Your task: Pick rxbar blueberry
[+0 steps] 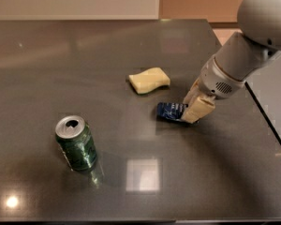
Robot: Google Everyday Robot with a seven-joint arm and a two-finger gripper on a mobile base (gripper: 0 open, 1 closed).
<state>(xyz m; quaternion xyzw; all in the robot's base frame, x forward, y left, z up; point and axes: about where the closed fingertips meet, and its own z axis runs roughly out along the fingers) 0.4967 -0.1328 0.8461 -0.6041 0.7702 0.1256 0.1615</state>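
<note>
The rxbar blueberry (170, 110) is a small dark navy bar lying on the dark table (131, 41), right of centre. My gripper (188, 111) is down at the bar's right end, touching or covering that end. The white arm reaches in from the upper right. The bar's right end is hidden behind the gripper.
A pale yellow wavy sponge (149, 80) lies just behind and left of the bar. A green soda can (76, 143) stands upright at the front left. The table's right edge (267, 121) runs close beside the arm.
</note>
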